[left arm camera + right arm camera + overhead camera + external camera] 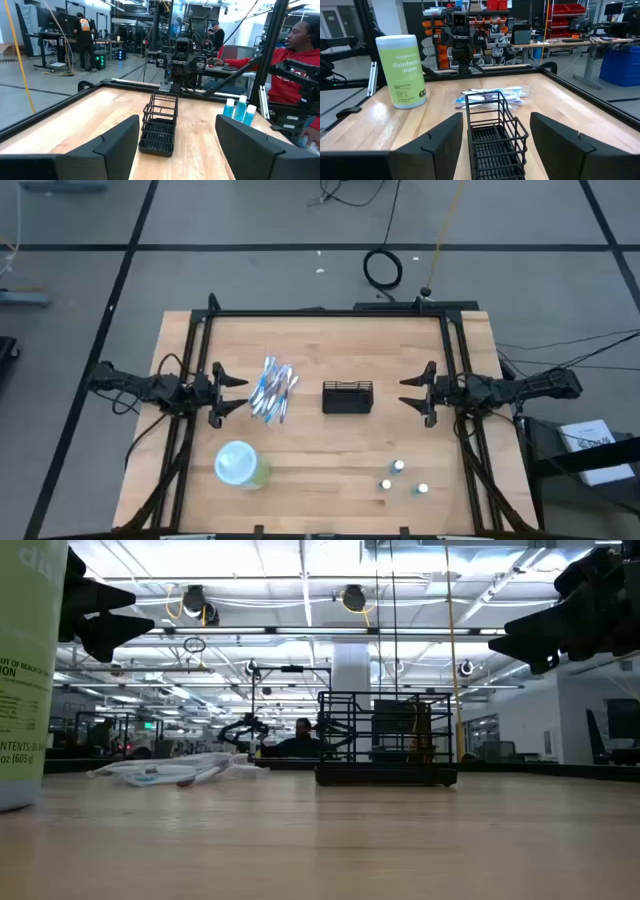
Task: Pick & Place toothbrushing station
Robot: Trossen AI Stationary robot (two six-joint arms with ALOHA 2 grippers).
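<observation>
From above, a wooden bench (pixel 330 450) carries a black wire caddy (pixel 347 397) near its middle, standing free. To its left lies a loose pile of toothbrushes (pixel 273 391). A pale-green wipes tub (pixel 240 464) stands near the front left, and three small bottles (pixel 402 478) sit near the front right. The left hand (pixel 236 394) hovers at the left side, fingers apart, holding nothing. The right hand (pixel 410 392) hovers at the right side, also fingers apart and holding nothing. Both point toward the caddy, well apart from it.

At bench height, the caddy (pixel 386 740) stands upright in the centre, the toothbrushes (pixel 175 770) lying flat beside it. The tub (pixel 30 670) stands at the left edge of the picture. Both hands hang dark in the upper corners, above the bench.

Past the left wrist's spread fingers (pixel 120 137), the caddy (pixel 160 125) sits ahead, the white-capped bottles (pixel 240 109) to one side. A person in a red top (pixel 295 65) sits beyond the bench.

Past the right wrist's spread fingers (pixel 437 142), the caddy (pixel 492 132) lies close, between the fingertips' lines but untouched. Behind it are the toothbrushes (pixel 492 96) and the tub (pixel 401 70).
</observation>
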